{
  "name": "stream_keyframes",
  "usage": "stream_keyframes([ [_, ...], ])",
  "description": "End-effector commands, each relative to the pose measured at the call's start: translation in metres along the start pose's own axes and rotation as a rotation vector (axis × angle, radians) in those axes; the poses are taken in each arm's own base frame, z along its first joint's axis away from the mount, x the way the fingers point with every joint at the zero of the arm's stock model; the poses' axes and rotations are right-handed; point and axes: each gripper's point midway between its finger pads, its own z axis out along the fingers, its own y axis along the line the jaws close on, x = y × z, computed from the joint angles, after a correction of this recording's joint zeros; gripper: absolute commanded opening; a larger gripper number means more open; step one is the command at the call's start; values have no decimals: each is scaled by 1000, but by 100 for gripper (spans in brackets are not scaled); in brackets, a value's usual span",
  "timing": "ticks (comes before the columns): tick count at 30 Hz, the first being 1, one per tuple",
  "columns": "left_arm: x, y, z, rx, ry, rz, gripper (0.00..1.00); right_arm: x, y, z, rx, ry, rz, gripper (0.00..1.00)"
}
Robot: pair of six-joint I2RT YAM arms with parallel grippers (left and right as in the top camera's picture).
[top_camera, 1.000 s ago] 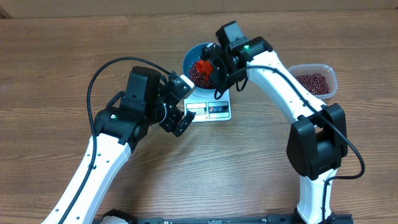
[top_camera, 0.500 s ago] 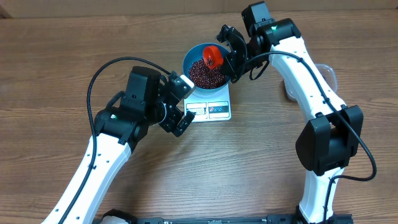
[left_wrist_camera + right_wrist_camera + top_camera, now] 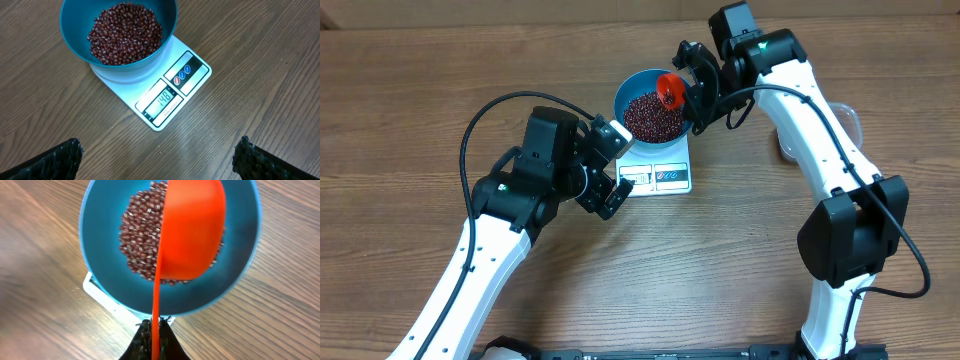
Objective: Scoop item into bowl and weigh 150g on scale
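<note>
**A:** Start big. What does everything rest on?

**B:** A wood-grain table (image 3: 410,90), brown and matte. Two white arms with black joints bend over it. The right arm covers most of a clear plastic tub (image 3: 854,122), so only a bit of its rim shows.

**A:** And the scale?

**B:** The scale (image 3: 170,95) is a flat white rectangle with rounded corners. The overhead view shows its panel. The left wrist view shows the display, which reads what looks like 148, though the digits are small.

**A:** Where is the bowl?

**B:** The bowl (image 3: 67,30) sits on the scale. It is round, deep and smooth, blue outside and inside, and its far rim is cut off in the left wrist view.

**A:** What about the tools?

**B:** The left gripper (image 3: 615,168) is spread wide and holds nothing, just beside the scale. Only its ribbed black fingertips (image 3: 55,160) enter its own view. The right gripper (image 3: 155,342) is clamped on the thin handle of a glossy orange scoop (image 3: 192,230), which is tilted over the bowl. I can see a few beans inside the scoop.

**A:** And the beans?

**B:** The beans (image 3: 125,32) are tiny and dark red-brown, heaped loosely in the bowl
</note>
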Motion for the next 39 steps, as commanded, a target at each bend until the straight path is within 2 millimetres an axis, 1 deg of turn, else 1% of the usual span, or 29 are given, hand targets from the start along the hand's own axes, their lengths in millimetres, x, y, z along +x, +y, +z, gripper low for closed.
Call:
stream_keyframes([
  [1, 0, -2, 2, 7, 2, -5, 99, -13, 4, -24, 113, -43, -39, 4],
  [7, 0, -2, 2, 7, 2, -5, 100, -11, 0, -23, 223, -17, -52, 4],
  [11, 0, -2, 2, 7, 2, -5, 100, -11, -2, -23, 265, -8, -58, 4],
  [15, 0, -2, 2, 7, 2, -5, 99, -11, -3, -23, 271, -8, -59, 4],
  [19, 0, -2, 2, 7, 2, -5, 100, -13, -10, -25, 312, -11, -68, 4],
  [27, 0, -2, 2, 7, 2, -5, 100, -17, -10, -25, 314, -22, -101, 4],
  [32, 0, -2, 2, 7, 2, -5, 100, -18, -12, -26, 325, -17, -165, 4],
  [39, 0, -2, 2, 7, 2, -5, 100, -21, -12, -26, 329, -20, -198, 4],
])
